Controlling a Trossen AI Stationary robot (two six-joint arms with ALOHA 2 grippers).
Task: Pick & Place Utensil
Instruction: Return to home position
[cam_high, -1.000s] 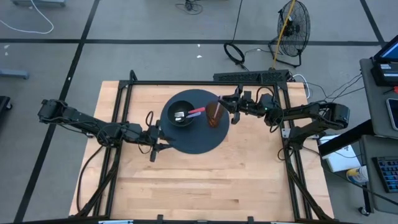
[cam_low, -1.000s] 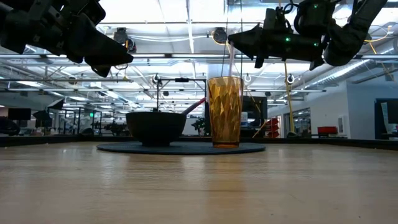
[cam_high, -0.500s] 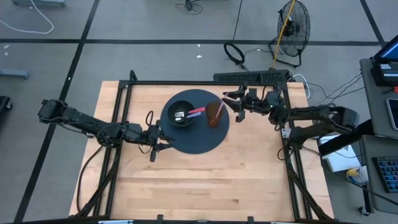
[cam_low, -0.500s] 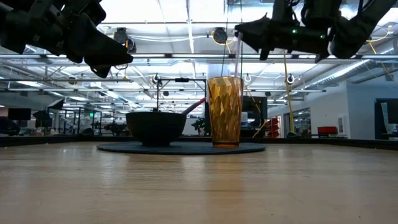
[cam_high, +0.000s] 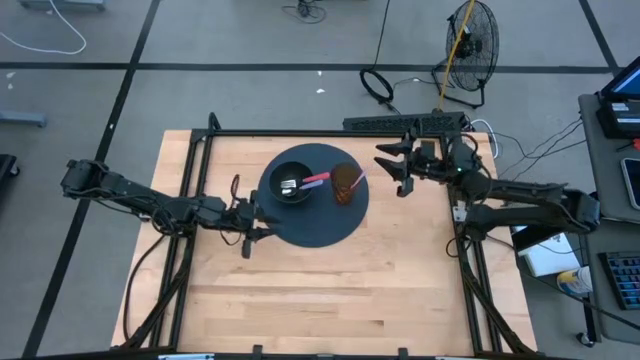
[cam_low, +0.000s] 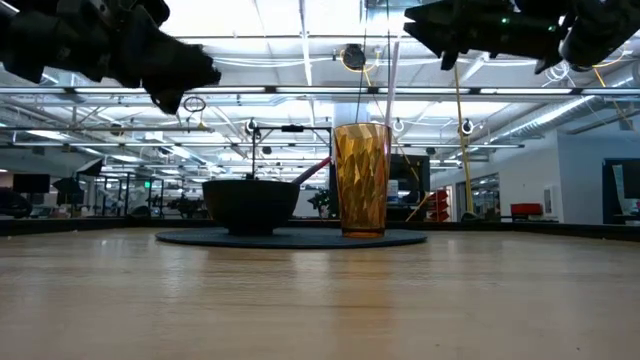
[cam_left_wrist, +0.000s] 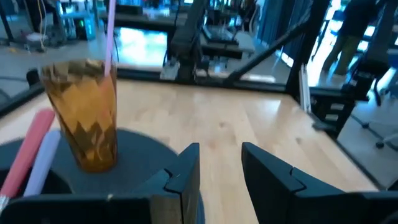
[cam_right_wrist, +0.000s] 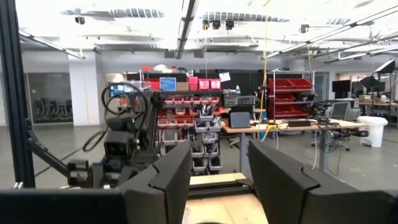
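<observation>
**Table** – light wooden table (cam_high: 330, 290) inside a black frame.

**Placemat** – round dark placemat (cam_high: 312, 228), lying flat at the table's middle, a little toward 12 o'clock.

**Bowl** – black round bowl (cam_high: 275, 181) on the placemat's 10 o'clock part. It holds a red-handled utensil (cam_high: 316, 179), whose handle leans over the rim toward 3 o'clock, and a pale blue-handled utensil (cam_left_wrist: 43, 163) beside it.

**Glass** – amber faceted glass (cam_high: 345, 187), upright on the placemat's 2 o'clock part, just beside the bowl and apart from it.

**Straw** – thin pink straw (cam_low: 392, 80) standing in the glass, its top leaning past the rim toward 2 o'clock.

**Left claw** (cam_high: 262, 215) – at the placemat's 8 o'clock edge, raised above the table. Its fingers stand a narrow gap apart with nothing between them. From here the glass lies toward 2 o'clock, beyond the bowl, well apart.

**Right claw** (cam_high: 392, 166) – off the placemat, between 2 and 3 o'clock of the glass, near it but not touching, and higher than the straw's top in the low view. Its fingers (cam_right_wrist: 168, 174) stand a narrow gap apart and grip nothing. Its wrist view faces the room, with none of the table's things in sight.
</observation>
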